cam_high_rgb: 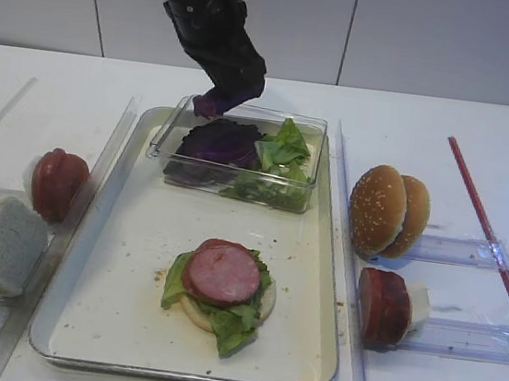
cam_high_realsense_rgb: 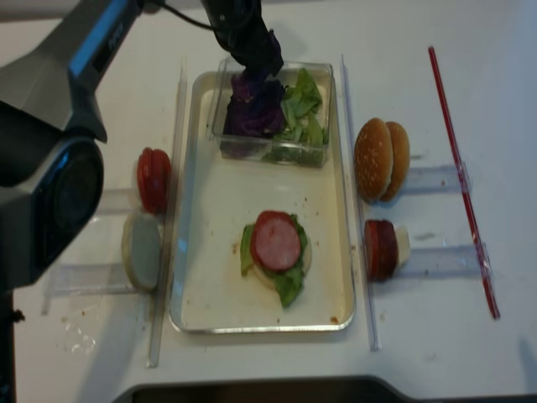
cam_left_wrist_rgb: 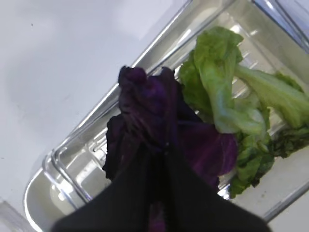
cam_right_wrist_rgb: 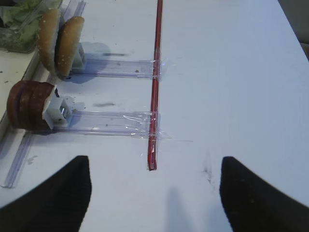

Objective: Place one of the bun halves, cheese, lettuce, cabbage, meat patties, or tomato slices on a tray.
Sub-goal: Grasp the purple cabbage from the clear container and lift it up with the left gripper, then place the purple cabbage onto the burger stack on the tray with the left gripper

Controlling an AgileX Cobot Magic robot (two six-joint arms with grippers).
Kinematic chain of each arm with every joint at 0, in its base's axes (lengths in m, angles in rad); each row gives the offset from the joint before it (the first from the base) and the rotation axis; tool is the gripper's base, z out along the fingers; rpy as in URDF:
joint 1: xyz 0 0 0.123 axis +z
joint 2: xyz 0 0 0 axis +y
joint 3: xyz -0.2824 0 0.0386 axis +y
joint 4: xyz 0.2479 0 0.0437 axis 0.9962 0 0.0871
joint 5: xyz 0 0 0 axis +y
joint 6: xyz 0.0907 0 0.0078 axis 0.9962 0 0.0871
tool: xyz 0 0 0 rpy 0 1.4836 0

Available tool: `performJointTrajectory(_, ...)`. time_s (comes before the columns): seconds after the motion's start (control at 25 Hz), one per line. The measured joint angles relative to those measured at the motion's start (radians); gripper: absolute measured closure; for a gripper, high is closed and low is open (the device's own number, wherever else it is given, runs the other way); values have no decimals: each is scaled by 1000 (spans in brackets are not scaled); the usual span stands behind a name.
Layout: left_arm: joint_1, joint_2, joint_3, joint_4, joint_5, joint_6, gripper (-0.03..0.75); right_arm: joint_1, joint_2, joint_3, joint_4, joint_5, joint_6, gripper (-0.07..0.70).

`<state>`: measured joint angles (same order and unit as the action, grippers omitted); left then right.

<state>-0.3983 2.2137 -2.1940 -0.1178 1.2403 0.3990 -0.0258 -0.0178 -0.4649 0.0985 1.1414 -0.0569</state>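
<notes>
Left fingers [cam_left_wrist_rgb: 145, 104] closed on cabbage [cam_high_rgb: 211, 104] above clear box [cam_high_rgb: 300, 199], upper center; right fingers [cam_right_wrist_rgb: 154, 193] open over counter [cam_right_wrist_rgb: 231, 72].

a lab bench: white table [cam_high_rgb: 484, 135] with taped guide rails [cam_right_wrist_rgb: 111, 121] (plain wall).

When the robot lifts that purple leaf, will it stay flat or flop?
Probably flop: the cabbage already bunches and folds where the left gripper's fingers pinch it. It looks thin and crinkled, so likely light, and might tear if yanked.
</notes>
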Motion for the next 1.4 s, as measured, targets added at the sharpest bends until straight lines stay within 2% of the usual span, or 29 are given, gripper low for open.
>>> performJointTrajectory(0.28,0,-95,-2,0,4,-21,711,0,0,0,0,0,0,70)
performJointTrajectory(0.68,0,-188,111,0,11,-23,711,0,0,0,0,0,4,70)
performJointTrajectory(1.4,0,-512,455,-38,11,-23,711,0,0,0,0,0,4,70)
